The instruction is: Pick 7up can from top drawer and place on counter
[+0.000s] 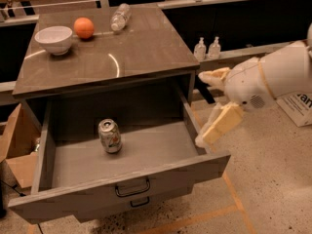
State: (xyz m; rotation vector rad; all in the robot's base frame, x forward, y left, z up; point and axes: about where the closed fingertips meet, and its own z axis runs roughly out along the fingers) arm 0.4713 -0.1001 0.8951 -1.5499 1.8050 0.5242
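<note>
The 7up can [110, 136] stands upright in the left middle of the open top drawer [122, 178], which is pulled out toward me. The counter [141, 52] is the glossy grey-brown top of the cabinet above it. My gripper [208, 110] comes in from the right on a white arm, just outside the drawer's right wall, well to the right of the can. Its two cream fingers are spread apart, one pointing left by the cabinet's corner, one hanging down by the drawer wall. It holds nothing.
On the counter's far side are a white bowl [53, 39], an orange [84, 27] and a clear plastic bottle [119, 17] lying down. Two small bottles [207, 48] stand on a ledge behind. A cardboard box [17, 145] sits left of the cabinet. A smaller-handled drawer front [131, 202] is beneath.
</note>
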